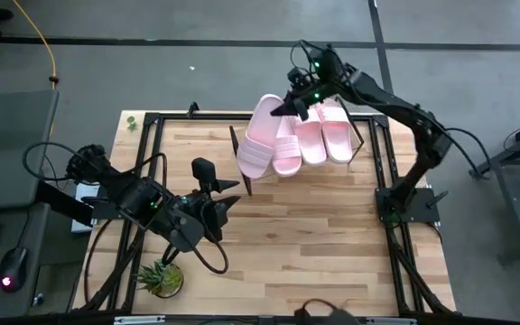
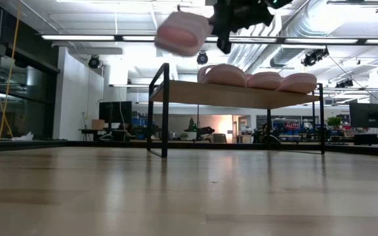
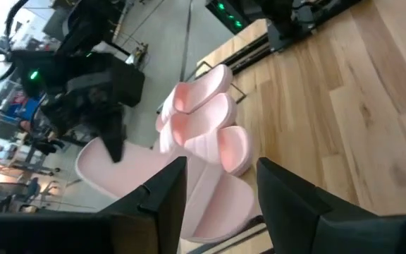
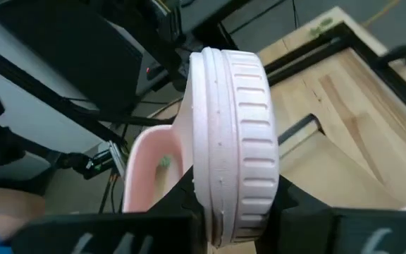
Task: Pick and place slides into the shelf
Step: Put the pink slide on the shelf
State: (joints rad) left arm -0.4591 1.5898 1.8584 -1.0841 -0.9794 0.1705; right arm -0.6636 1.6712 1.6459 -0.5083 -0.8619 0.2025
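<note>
Three light-pink foam slide sandals (image 1: 319,137) already lie side by side on the slanted light-wood shelf (image 2: 235,95) with its thin black metal frame, standing at the far side of the butcher-block table (image 1: 332,262). They fill the shelf's right and middle portion.

The fourth light-pink slide (image 1: 262,135) is held by the right gripper (image 1: 294,101), whose fingers are clenched on the sandal's heel end; the right wrist view shows the ribbed sole pinched between them. In the low view this sandal (image 2: 181,31) hangs tilted in the air, clear above the shelf's left end and not touching the board.

The left gripper (image 1: 228,203) waits over the table's middle, well apart from the shelf, its fingers (image 3: 162,197) spread and grasping nothing.

By this showing the task is near its close: three sandals placed, the last one carried over the vacant left spot. What seems left is lowering it beside the others and letting go.
</note>
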